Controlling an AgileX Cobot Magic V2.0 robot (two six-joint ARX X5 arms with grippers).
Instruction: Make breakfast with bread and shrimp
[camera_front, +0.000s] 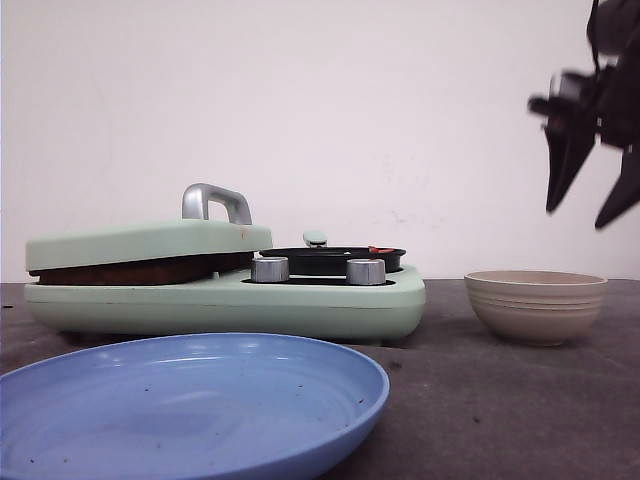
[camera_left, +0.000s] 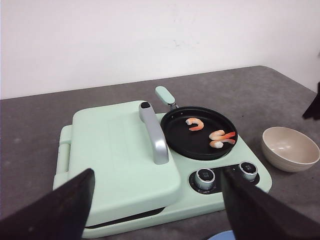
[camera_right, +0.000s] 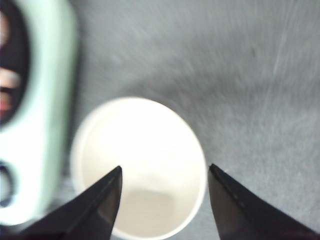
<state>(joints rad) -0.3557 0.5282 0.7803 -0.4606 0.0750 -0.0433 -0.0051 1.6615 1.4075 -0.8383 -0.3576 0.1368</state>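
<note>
A: Where is the shrimp (camera_left: 212, 134) seen?

B: Three curled orange-pink pieces are seen lying in the black pan (camera_left: 198, 133), which is seated in the rear right part of the mint-green breakfast maker (camera_front: 300, 300). One piece lies apart toward the pan's middle; two lie touching nearer its right rim.

A: And the bread?

B: It cannot be made out. The grill lid (camera_left: 120, 150) is shown closed, its silver handle (camera_left: 153, 132) running along the edge nearest the pan. A dark band is seen under the lid in the front view, but what it is cannot be told.

A: How are the grippers held?

B: The right gripper (camera_front: 593, 178) is seen raised well above the beige bowl (camera_front: 536, 305), jaws apart, nothing between them. In its wrist view the bowl's rim lies just beside the appliance's right edge. The left gripper (camera_left: 157, 210) is held above the appliance's front edge, jaws spread wide, nothing held.

A: What room is left on the counter (camera_front: 500, 400)?

B: A blue plate (camera_front: 190, 410) is set at the front, near the appliance. Bare grey surface is seen right of the plate, and between bowl and appliance.
</note>
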